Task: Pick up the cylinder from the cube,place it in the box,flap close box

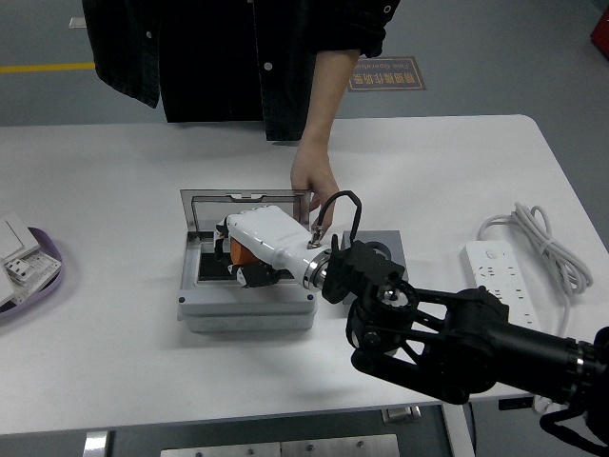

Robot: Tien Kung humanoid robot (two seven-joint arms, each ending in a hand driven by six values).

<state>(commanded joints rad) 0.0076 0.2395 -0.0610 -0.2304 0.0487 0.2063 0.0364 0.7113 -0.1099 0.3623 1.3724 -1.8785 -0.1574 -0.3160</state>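
The robot's black right arm (pixel 457 333) reaches in from the lower right of the grey box (pixel 247 307), its jointed links crossing the white table (pixel 114 352) toward the box's open top. At the end of the arm, the white right hand (pixel 255 249) sits palm-down over the box's interior, fingers curled around the orange cylinder (pixel 241 254), which shows only as a sliver of orange beneath the hand, inside the box opening. A black cable (pixel 335 211) loops up from the wrist just right of the box. The dark grey cube stands on the table right of the box, partly hidden by the arm. Behind the box, its clear lid (pixel 214 202) stands raised, and a person's hand (pixel 312 186) holds the lid's right corner. Well to the right of the box lies a white power strip (pixel 500 279) with its coiled cord. Far to the left, a purple tray (pixel 48 276) holds white parts.
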